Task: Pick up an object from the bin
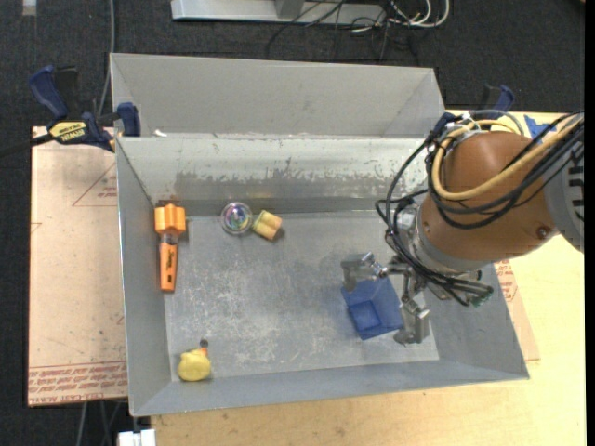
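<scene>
Backdrop: dark carpet behind everything, with a few loose cords lying up top.
Bin: big grey metal tray with sloped walls. The floor is scuffed up and mostly bare, with just a handful of bits spread around.
Arm: comes in from the right. It has a fat brownish-orange cover on the wrist with black cables looped over it, and it hangs over the right side of the bin.
Gripper: down low at the bin floor, right of centre. The fingers are spread apart, one at the blue block's far edge and one along its right side. Can't honestly tell if they're touching it.
Blue block: chunky blue cube-ish thing sitting between those fingers, toward the near-right part of the floor.
Orange tool: blocky head with a long handle, lying along the left wall, well away from the gripper.
Yellow lump: pear-looking thing with a little stem, tucked in the near-left corner.
Ball: small, clear and shiny, by the back wall.
Tan piece: little stubby yellowish chunk, just right of the ball.
</scene>
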